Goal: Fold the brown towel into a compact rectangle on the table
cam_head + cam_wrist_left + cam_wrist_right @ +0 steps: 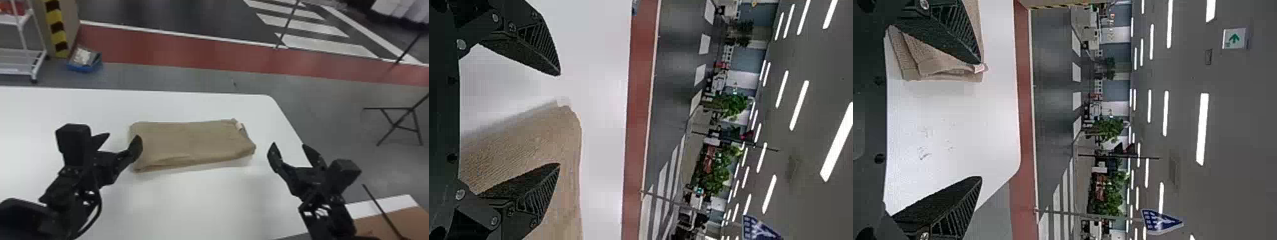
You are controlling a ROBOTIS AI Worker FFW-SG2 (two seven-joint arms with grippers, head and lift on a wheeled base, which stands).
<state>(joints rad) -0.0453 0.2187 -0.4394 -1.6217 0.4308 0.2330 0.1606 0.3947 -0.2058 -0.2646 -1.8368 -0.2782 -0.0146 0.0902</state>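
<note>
On the white table, in front of you, lies one brown towel, folded into a flat, layered rectangle, nearer the far edge than the near one. One small pale tag shows at its right end, towards the right edge.

You have two grippers, both empty with fingers spread wide. Your left gripper is at the towel's left end, one finger overlapping it in the head view; contact is unclear. Your right gripper is beside the table's right edge, apart from the towel.

On the floor beyond the far edge, one blue bin holds pale and grey contents, too blurred to count.
</note>
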